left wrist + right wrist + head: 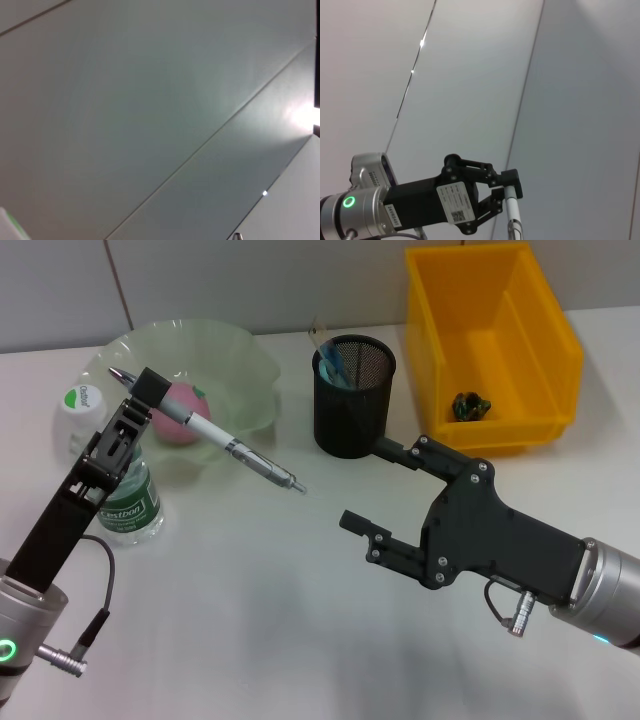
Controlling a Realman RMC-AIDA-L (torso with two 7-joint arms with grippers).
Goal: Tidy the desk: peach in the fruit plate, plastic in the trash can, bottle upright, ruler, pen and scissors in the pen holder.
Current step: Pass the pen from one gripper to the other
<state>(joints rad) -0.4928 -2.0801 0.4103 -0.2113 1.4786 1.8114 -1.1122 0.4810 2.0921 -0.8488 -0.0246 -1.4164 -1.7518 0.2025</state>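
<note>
The left hand (150, 392) is clamped on the pen (215, 438), holding it up above the table (300, 620). The right hand (385, 495) hovers beside the pen holder (352, 400), fingers spread apart, empty.

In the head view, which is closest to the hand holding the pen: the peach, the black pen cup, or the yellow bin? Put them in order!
From the left gripper holding the pen:
1. Peach, right beside it in the green plate.
2. Pen cup, in the middle.
3. Yellow bin, far off on the right side.
</note>
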